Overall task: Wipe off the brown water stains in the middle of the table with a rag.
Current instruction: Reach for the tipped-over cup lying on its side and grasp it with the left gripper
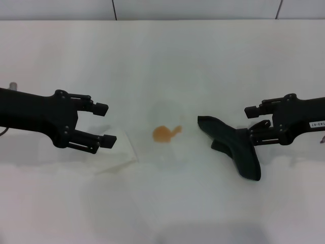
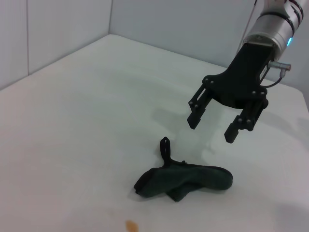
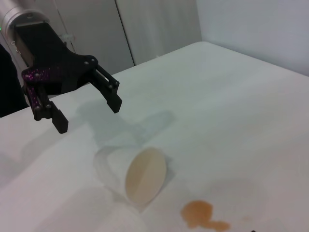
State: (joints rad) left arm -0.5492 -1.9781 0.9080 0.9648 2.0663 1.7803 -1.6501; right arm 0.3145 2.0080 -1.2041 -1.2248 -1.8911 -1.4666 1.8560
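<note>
Stains (image 1: 164, 133) of orange-brown liquid, a roundish blot with a small tail, sit mid-table (image 1: 167, 56), only their edge showing in the left wrist view. Just to their right lies the rag (image 1: 234, 146), a dark, long, crumpled cloth, with the right gripper (image 1: 259, 124) above its outer end, jaws wide and holding nothing. To the left a translucent cup (image 3: 137, 176) lies tipped on its side, faint in the head view, contents unclear, and the left gripper (image 1: 105, 124) hovers beyond it, jaws wide.

White table (image 1: 162, 56): brown stain (image 1: 163, 133) centre, dark rag (image 1: 233, 146) right, tipped cup (image 3: 137, 176) left.
</note>
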